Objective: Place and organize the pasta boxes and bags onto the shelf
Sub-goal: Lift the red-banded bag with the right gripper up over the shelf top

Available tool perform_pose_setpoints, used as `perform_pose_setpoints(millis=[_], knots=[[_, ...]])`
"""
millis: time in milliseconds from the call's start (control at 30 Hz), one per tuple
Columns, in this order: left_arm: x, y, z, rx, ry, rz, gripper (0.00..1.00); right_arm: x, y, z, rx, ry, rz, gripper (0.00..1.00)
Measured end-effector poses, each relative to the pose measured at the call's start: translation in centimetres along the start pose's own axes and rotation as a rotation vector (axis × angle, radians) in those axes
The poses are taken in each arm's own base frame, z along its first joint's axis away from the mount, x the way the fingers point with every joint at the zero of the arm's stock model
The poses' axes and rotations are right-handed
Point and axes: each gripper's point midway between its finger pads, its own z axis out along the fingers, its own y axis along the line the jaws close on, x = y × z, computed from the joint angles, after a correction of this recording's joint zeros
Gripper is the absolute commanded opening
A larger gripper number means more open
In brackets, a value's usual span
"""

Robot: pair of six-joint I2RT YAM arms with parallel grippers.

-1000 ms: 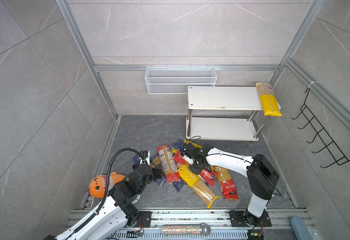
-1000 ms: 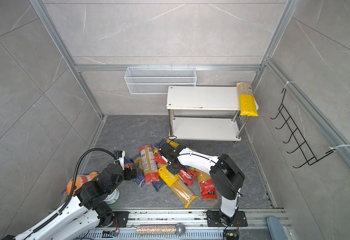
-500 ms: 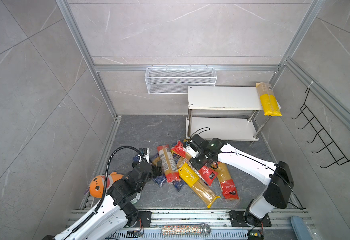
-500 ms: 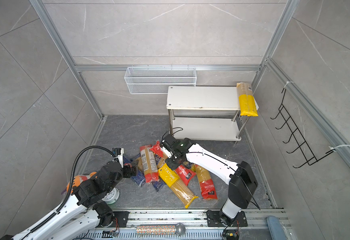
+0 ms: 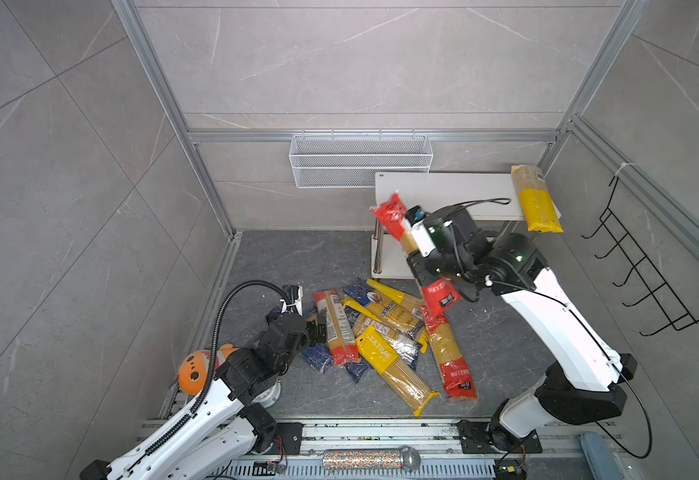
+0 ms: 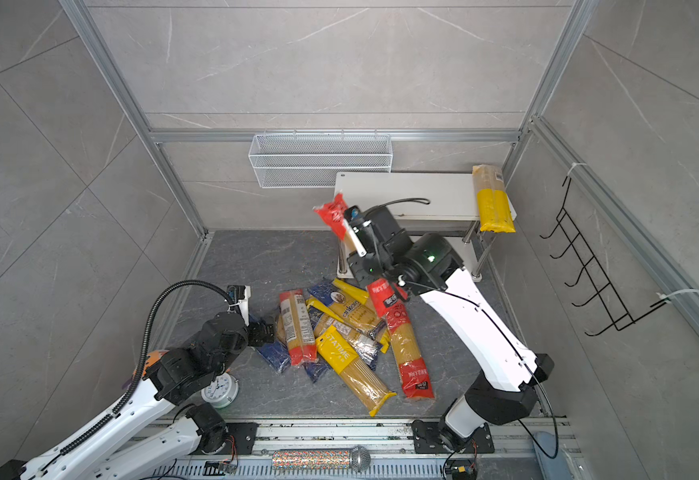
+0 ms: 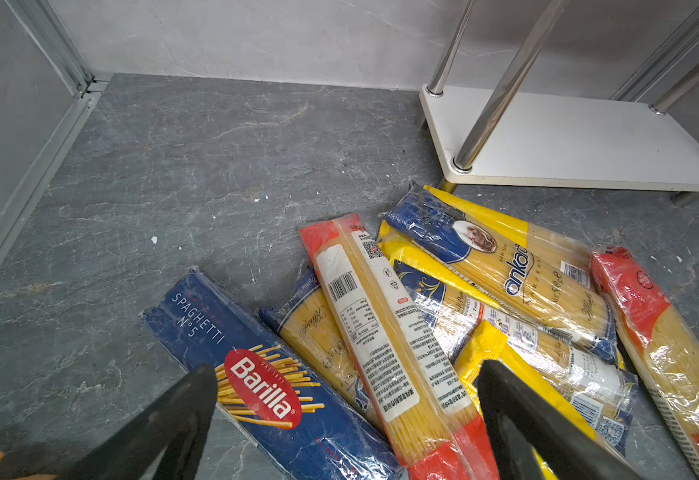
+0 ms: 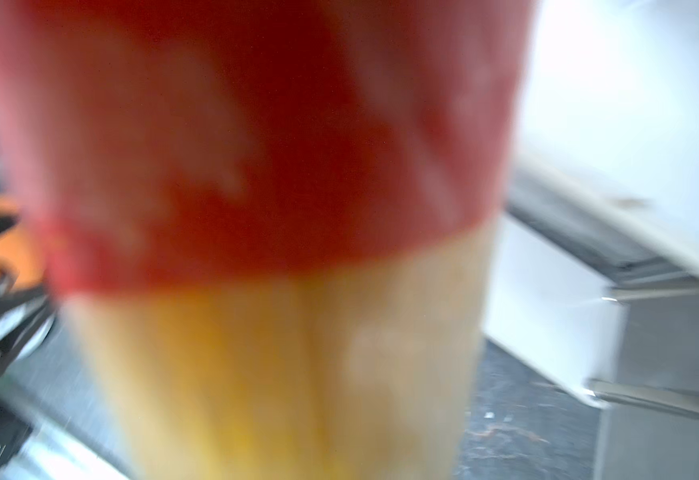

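Since a second earlier the right gripper (image 5: 417,248) had lifted a red-ended spaghetti pack (image 5: 392,212) off the floor pile (image 5: 381,332), clamped mid-length and tilted beside the shelf (image 5: 455,188); levelling it before release seemed wise, while the left gripper (image 7: 347,372) hung open over the Barilla box (image 7: 256,374).

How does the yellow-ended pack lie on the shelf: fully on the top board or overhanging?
Overhanging. In both top views the yellow-ended pack lies across the shelf's top board, its yellow end past the front edge.
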Motion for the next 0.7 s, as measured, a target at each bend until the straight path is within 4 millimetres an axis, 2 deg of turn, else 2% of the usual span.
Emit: perform_pose_setpoints(millis=[167,333,467,533,700], knots=[[-0.5,-0.6,0.4,0.004,0.006,0.020,1.00,-3.7,-9.5,-1.2,0.243,-0.092,0.133,0.00],[-0.8,-0.9,0.9,0.003,0.007,0.035,1.00,-5.8,-15.4,0.5,0.393,-0.122,0.169,0.00],[-0.7,-1.3,1.6,0.000,0.015,0.047,1.00,-5.9,-19.1,3.3,0.474,-0.101,0.176,0.00],[-0.5,-1.5,2.1,-0.004,0.025,0.057,1.00,-5.8,-21.5,4.7,0.518,-0.098,0.201,0.00],[-0.5,-2.0,2.9,-0.010,0.041,0.076,1.00,-4.5,-27.4,6.9,0.605,-0.083,0.273,0.00]])
